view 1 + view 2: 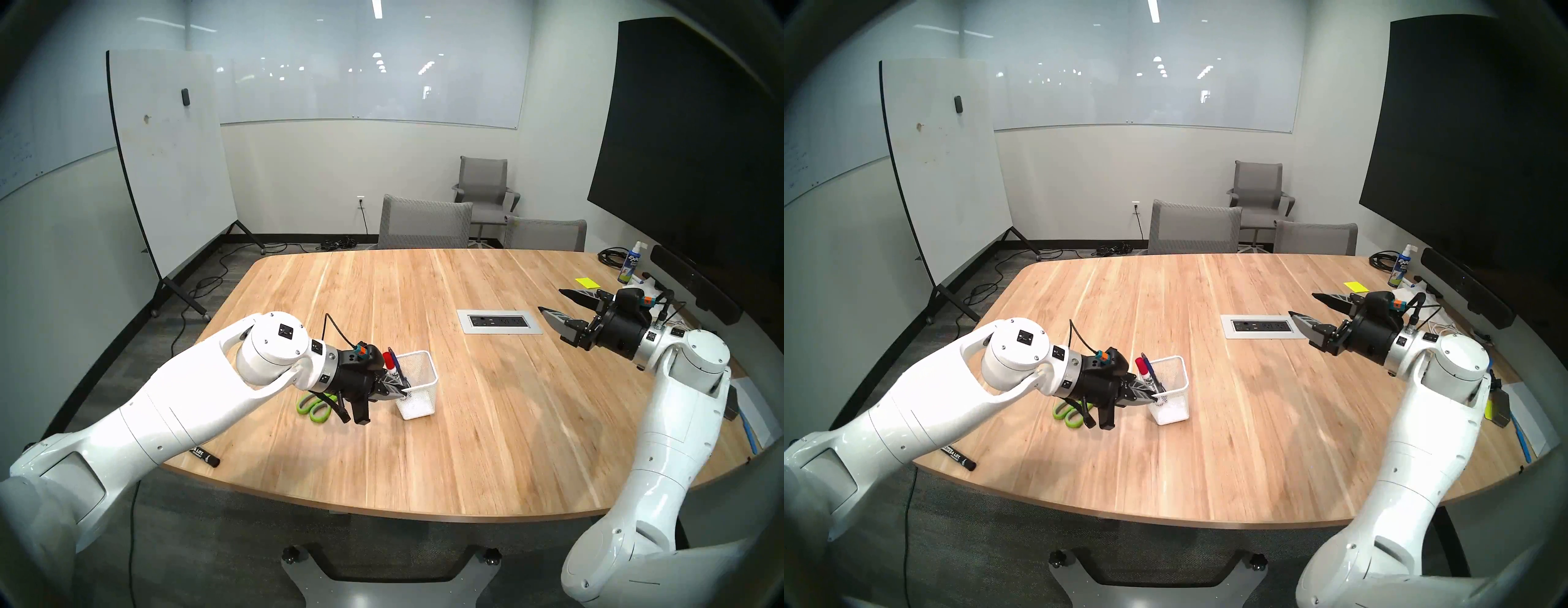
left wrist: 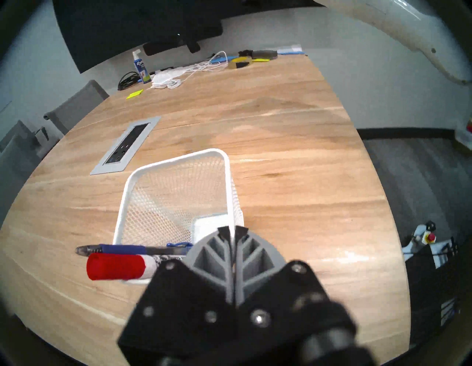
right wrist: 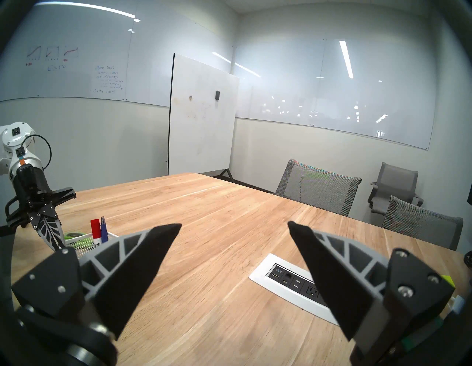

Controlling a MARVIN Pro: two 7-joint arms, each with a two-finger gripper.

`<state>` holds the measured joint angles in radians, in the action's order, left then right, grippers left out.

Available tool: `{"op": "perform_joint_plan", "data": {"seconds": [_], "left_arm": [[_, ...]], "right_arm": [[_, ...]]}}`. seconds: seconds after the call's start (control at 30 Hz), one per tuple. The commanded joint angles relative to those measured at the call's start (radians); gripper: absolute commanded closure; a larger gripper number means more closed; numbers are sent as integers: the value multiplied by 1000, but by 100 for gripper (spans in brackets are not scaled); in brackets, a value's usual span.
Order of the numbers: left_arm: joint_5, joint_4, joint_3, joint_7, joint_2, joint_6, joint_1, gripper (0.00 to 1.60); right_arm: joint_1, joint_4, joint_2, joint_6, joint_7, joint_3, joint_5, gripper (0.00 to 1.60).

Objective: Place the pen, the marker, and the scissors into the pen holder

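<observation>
Chairs (image 1: 425, 223) line wooden table's (image 1: 488, 403) far edge.

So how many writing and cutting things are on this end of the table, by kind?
Markers: 2, the red-capped white marker in the pen holder, the black marker at the table edge
Pens: 1, the blue pen
Scissors: 1, the green-handled scissors
Total: 4

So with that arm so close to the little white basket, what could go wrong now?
The shut left gripper sits right at the rim of the light white wire-mesh pen holder; a nudge could tip it, spilling the slim blue pen and red-capped white marker leaning inside. The lime-green-handled scissors lie partly hidden under that arm, so gripping them next may be awkward.
</observation>
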<state>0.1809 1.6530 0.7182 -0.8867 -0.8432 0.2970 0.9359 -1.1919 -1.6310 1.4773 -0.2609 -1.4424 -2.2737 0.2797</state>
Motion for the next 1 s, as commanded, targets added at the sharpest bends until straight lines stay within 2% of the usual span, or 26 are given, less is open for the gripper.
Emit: {"op": "perform_joint_plan", "data": {"seconds": [0.0, 0.1, 0.17, 0.2, 0.23, 0.3, 0.63, 0.8, 0.97], "left_arm": [[-171, 20, -20, -92, -25, -37, -113, 160], [-235, -4, -39, -148, -54, -51, -142, 160], [-246, -16, -51, -163, -61, -56, -157, 160], [-247, -33, -80, -176, -65, -59, -188, 160], [-256, -48, -69, -187, -83, -61, -182, 160], [-264, -65, -72, -201, -93, -69, -193, 0], [-234, -93, -30, -205, -103, -76, -192, 0], [-183, -90, 19, -187, -107, -58, -168, 0], [-117, -56, 88, -156, -82, -37, -148, 0]], "right_arm": [[14, -12, 0, 0, -1, 2, -7, 0], [14, -13, 0, 0, -1, 2, -7, 0], [14, -13, 0, 0, -1, 2, -7, 0], [14, -13, 0, 0, -1, 2, -7, 0], [14, -13, 1, -1, -1, 2, -8, 0], [14, -13, 1, -1, -1, 2, -8, 0], [14, -14, 1, -1, -2, 2, -8, 0], [14, -13, 1, -1, -1, 2, -8, 0], [14, -13, 1, -1, -2, 2, -8, 0]]}}
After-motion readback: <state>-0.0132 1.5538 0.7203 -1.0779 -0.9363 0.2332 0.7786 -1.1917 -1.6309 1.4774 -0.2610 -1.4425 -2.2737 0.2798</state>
